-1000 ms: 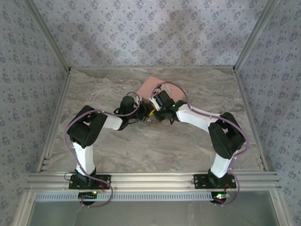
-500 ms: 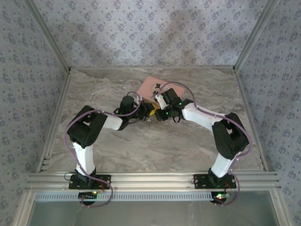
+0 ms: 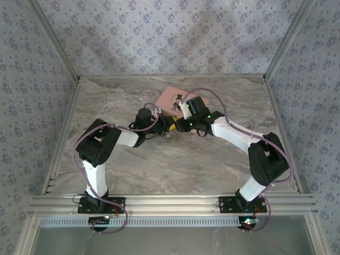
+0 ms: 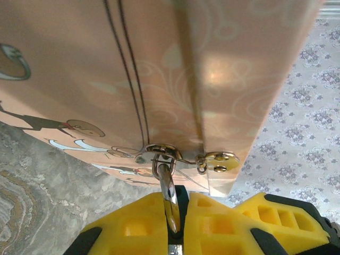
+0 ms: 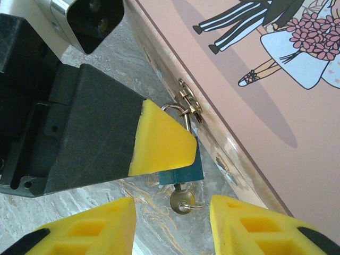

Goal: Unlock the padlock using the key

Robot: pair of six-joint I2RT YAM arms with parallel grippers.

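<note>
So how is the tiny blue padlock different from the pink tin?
The padlock is tiny and dark blue; the pink tin is far bigger, with cartoon people on it. The padlock hangs at the tin's clasp, a key in its bottom; the tin lies flat on the table. The left pincer pinches the padlock, not the tin. Both have shiny metal bits.

padlock [image 5: 186, 174] teal-blue | key [image 5: 182, 200] between right hand [image 5: 172, 226] pads [image 5: 90, 228] brass | pads yellow | tin [image 5: 265, 79] pink, cartoon figures | table [image 3: 175, 164] grey-beige marbled | walls [image 3: 170, 37] lilac-grey floral print
</note>
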